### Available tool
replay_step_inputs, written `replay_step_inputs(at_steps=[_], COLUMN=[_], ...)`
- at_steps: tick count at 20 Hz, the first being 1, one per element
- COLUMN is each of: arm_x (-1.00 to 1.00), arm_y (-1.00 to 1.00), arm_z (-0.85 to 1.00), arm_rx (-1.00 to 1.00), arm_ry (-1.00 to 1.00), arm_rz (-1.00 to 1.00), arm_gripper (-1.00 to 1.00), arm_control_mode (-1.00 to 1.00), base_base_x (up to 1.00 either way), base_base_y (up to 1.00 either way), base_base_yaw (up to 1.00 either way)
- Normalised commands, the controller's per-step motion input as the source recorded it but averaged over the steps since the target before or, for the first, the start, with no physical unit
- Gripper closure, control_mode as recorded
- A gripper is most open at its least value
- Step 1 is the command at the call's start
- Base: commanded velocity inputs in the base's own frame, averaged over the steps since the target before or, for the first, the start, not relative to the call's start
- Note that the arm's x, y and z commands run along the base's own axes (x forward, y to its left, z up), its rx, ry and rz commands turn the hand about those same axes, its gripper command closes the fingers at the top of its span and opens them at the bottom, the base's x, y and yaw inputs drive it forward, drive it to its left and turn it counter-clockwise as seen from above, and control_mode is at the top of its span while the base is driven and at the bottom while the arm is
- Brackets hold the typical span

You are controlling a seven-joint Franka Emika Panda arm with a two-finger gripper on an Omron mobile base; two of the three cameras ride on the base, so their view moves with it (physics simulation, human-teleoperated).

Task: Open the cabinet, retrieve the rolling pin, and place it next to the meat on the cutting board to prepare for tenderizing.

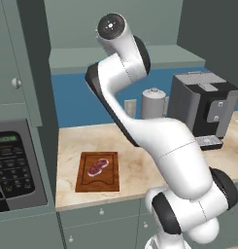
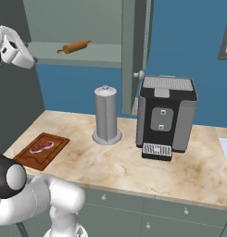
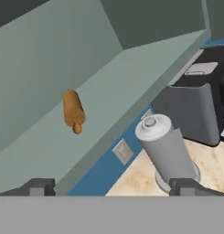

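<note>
The cabinet (image 2: 78, 28) stands open, its right door (image 2: 133, 55) swung out edge-on. The rolling pin (image 2: 74, 46) lies on the cabinet's bottom shelf; in the hand view the rolling pin (image 3: 73, 111) sits ahead and left of centre, well beyond the fingers. My gripper (image 3: 114, 187) is open, with nothing between its widely spread tips, raised in front of the shelf. On the counter's left end lies the cutting board (image 1: 97, 182) with the meat (image 1: 98, 166) on its upper half; in the right base view the cutting board (image 2: 29, 157) and meat (image 2: 42, 147) lie at lower left.
A grey cylindrical canister (image 2: 106, 115) stands mid-counter, just below the shelf edge. To its right sits a black coffee machine (image 2: 167, 115). The left cabinet door (image 1: 13, 58) above the oven panel (image 1: 11, 165) is shut. A wall outlet (image 3: 123, 151) is on the blue backsplash.
</note>
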Motion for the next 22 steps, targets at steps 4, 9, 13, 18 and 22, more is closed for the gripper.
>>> replay_step_inputs(at_steps=[4,9,13,18,22], arm_x=[0.53,0.22,0.15,0.41,0.46], arm_y=[-0.21,-0.17,-0.28,-0.36,-0.27], arm_z=[0.08,0.01,0.0,0.0,0.0], arm_rx=[-0.06,-0.08,-0.02,0.0,0.0], arm_ry=[0.04,0.0,-0.03,0.0,0.03], arm_rz=[0.0,0.0,0.0,0.03,0.06], arm_gripper=[-1.0,-1.0,-1.0,-1.0,-1.0], arm_control_mode=[-1.0,-1.0,-1.0,-1.0,-1.0], base_base_x=[0.0,0.0,0.0,0.0,0.0], base_base_y=[0.0,0.0,0.0,0.0,0.0], base_base_yaw=[0.0,0.0,0.0,0.0,0.0])
